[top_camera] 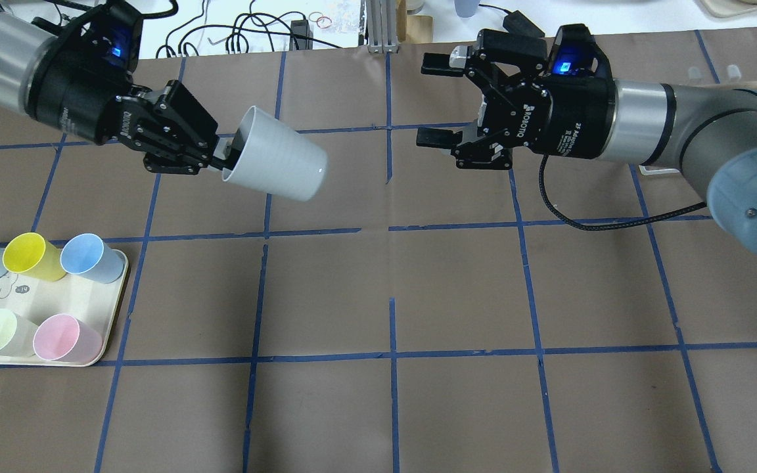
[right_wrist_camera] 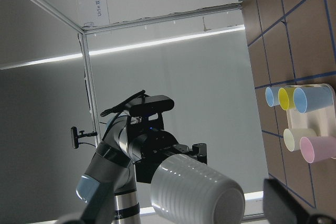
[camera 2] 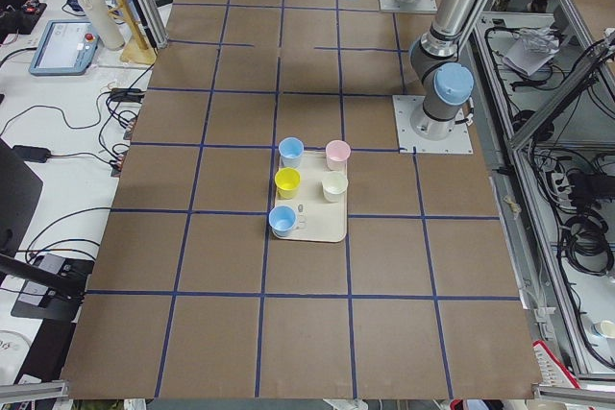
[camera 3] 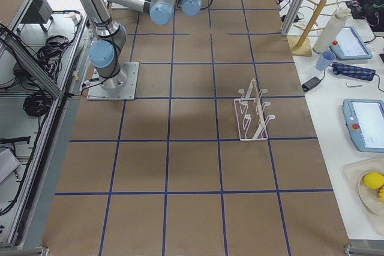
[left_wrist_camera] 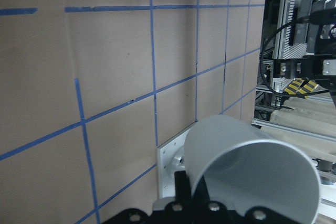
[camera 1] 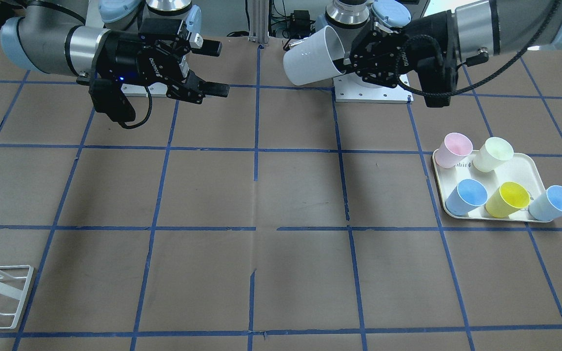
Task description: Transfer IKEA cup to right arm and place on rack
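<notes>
Now the left end effector (top_camera: 224, 154) pinches the cup (top_camera: 276, 164) by its rim and holds it sideways above the surface. The cup's base points toward the right end effector (top_camera: 434, 100), which is spread wide and well apart. Bring the two together squarely, and clamp the cup's body before the left lets go.

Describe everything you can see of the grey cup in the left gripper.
The grey cup is a plain, handle-less tapered tumbler, plastic-looking, with faint rings around its wall. It hangs sideways in the air, rim pinched by the left gripper, one jaw inside the mouth, base pointing toward the open right gripper, apart from it.
</notes>
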Controlling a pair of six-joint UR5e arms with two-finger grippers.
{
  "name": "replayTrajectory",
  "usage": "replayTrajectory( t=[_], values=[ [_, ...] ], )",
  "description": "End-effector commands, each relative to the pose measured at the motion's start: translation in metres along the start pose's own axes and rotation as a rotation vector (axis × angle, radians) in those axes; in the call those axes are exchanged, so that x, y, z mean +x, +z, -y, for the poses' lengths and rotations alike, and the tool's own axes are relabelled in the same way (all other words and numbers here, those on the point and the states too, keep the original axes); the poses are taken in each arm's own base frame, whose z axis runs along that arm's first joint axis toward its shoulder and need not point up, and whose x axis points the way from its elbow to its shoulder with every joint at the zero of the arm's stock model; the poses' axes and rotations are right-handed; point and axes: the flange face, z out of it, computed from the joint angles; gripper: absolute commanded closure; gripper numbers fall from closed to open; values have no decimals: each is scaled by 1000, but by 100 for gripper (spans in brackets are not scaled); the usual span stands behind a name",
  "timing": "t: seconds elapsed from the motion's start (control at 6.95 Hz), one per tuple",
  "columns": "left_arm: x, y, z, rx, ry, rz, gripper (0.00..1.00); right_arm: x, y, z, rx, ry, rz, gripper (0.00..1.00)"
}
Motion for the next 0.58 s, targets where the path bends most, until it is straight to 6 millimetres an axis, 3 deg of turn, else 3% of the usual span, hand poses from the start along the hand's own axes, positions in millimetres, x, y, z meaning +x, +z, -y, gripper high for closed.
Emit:
replayTrajectory(
  t=[0.0,0.14,0.43],
  values=[
    [2,34,-12,80,-41,-191,100,14,-1,11,4,54,2,0],
    [-7,43,-17,92,-51,-222,100,15,-1,9,7,102,6,0],
    [-1,69,-21,139,-66,-342,100,13,-3,2,12,143,5,0]
  ],
)
